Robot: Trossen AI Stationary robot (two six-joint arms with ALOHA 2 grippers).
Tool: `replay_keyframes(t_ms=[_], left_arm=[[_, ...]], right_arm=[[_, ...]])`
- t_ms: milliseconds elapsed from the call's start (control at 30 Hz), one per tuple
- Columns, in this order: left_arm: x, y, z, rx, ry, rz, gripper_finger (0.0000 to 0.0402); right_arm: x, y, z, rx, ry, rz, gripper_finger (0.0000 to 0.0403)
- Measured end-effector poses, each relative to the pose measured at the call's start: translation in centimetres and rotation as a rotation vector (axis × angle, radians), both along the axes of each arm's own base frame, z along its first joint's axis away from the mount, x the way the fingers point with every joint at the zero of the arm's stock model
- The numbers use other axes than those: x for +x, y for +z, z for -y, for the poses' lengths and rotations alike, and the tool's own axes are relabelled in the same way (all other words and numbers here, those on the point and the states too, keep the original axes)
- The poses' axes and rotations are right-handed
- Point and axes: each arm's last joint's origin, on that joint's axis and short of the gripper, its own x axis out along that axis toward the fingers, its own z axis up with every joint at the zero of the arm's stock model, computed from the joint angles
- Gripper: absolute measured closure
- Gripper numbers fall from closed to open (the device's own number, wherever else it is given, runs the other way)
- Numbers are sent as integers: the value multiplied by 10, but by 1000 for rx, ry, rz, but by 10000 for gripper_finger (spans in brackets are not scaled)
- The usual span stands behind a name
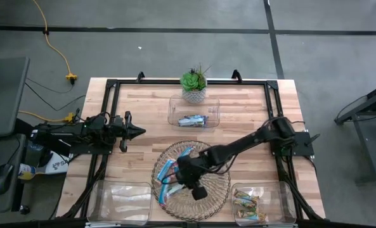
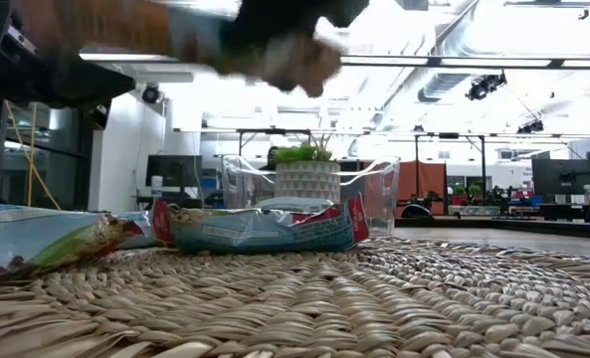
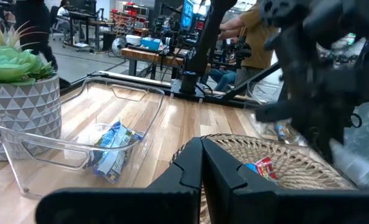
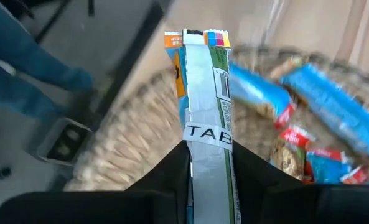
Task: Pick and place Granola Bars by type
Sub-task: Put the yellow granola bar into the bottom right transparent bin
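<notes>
The right gripper (image 1: 199,190) hangs over the round wicker tray (image 1: 216,158), and in its wrist view we see its fingers (image 4: 172,168) clenched on a green-and-white granola bar (image 4: 208,93) that stands up between them. Below and beside it, bright blue bars (image 1: 167,168) lie loose on the weave. Beyond it, toward the far edge, a clear bin (image 1: 194,111) holds silvery-blue bars (image 1: 192,120) in front of a potted plant (image 1: 194,83). To its right, a near-corner bin (image 1: 264,202) holds tan bars (image 1: 248,208). Well off to its left, the left gripper (image 1: 137,131) waits over bare table (image 1: 251,120), its fingers (image 3: 224,171) pressed together
</notes>
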Motion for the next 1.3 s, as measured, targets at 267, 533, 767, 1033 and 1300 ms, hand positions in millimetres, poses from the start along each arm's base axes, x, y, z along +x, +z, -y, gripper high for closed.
replay_keyframes(t_ms=[267, 533, 767, 1033, 1300], left_arm=[[0, 0, 0, 0, 0, 0, 401], [0, 0, 0, 0, 0, 0, 401], [0, 0, 0, 0, 0, 0, 401], [0, 0, 0, 0, 0, 1, 401], [0, 0, 0, 0, 0, 0, 401]], right_arm=[[-13, 54, 4, 106, -58, 114, 325], [-14, 98, 5, 219, -76, 352, 325], [-16, 129, 5, 361, -55, 534, 325], [-37, 172, 15, 424, -53, 678, 325], [-83, 207, 29, 401, -109, 593, 325]])
